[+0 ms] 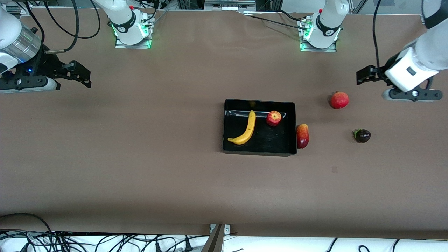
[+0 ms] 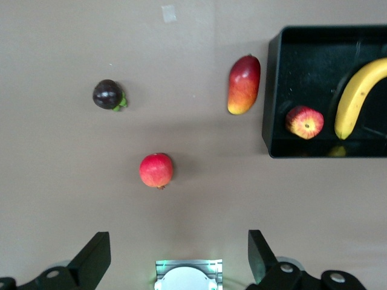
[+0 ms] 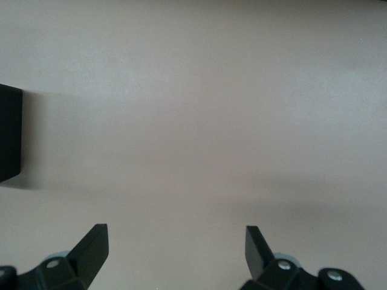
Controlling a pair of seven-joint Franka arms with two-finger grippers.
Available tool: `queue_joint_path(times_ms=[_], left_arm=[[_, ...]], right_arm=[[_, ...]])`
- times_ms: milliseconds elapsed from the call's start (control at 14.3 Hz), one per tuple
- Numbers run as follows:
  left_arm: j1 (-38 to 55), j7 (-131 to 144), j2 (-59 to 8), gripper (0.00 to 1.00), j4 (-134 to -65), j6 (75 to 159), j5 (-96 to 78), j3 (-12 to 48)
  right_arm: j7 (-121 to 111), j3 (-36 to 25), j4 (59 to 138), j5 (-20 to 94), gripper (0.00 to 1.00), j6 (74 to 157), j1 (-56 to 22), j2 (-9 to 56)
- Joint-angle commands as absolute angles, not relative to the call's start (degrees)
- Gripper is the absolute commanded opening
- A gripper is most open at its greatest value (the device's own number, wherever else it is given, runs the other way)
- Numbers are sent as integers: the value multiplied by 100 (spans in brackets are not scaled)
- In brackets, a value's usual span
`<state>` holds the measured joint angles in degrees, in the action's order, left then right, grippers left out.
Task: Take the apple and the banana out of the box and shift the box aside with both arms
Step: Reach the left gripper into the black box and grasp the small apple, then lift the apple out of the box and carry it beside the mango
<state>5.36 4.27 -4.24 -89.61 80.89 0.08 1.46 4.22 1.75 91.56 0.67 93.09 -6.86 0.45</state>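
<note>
Still packed in the box (image 1: 259, 148), banana (image 1: 246, 128) at nine o'clock of apple (image 1: 273, 118), left gripper (image 2: 179, 257) and right gripper (image 3: 176, 254) parked apart, jaws wide, ready for reaching

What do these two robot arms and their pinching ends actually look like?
Both arms are glossy white with grey joints, and black cables trail from them. Green lights glow at their bases. The left gripper and the right gripper are black, each with two wedge-shaped fingers.
</note>
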Motion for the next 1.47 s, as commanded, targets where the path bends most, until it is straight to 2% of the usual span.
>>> queue_joint_path(times_ms=[0,140,840,1189,1399], left_arm=[[571,290,-676,100,-8754,7971,-88,289],[711,622,-1018,100,-8745,8111,-53,474],[1915,4191,-2934,100,-8903,10537,-18,545],[2188,4307,-2883,100,-10263,11845,-18,554],[2408,4315,-2900,100,-10678,12269,79,554]], right_arm=[[396,229,9123,88,100,9220,-615,-9],[404,237,9123,88,100,9220,-615,-9],[431,237,9123,88,100,9229,-615,-9],[439,255,9123,88,100,9229,-624,-9],[431,255,9123,88,100,9229,-624,-9]])
